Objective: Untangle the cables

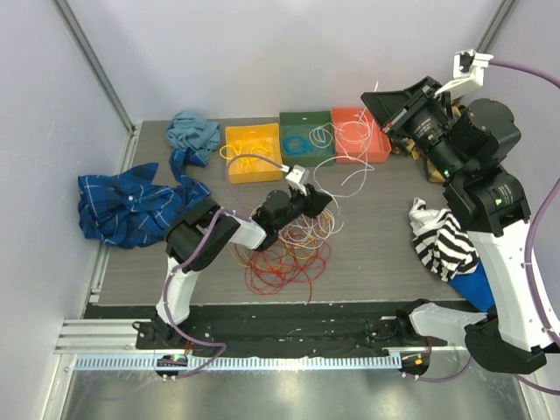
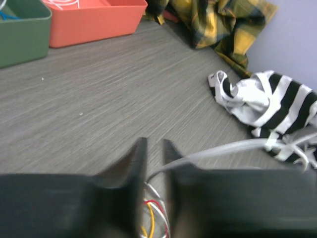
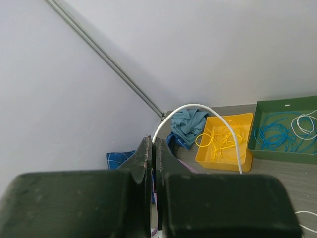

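One clenched: left end effector [image 2: 154, 145] still closing on cables [image 1: 282, 259] (white strand); right end effector [image 3: 151, 145] pinches a white strand.

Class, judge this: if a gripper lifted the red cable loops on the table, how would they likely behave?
Probably floppy: the red cable loops lie in loose coils. Likely light, being thin. They'd probably drag the overlapping white cables along.

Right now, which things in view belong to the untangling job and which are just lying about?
Job: tangle of cables; white cable in the right fingers; probably the yellow bin, green bin and orange bin, with cables in them.
Lying about: blue plaid cloth; teal cloth; striped cloth; yellow plaid cloth.
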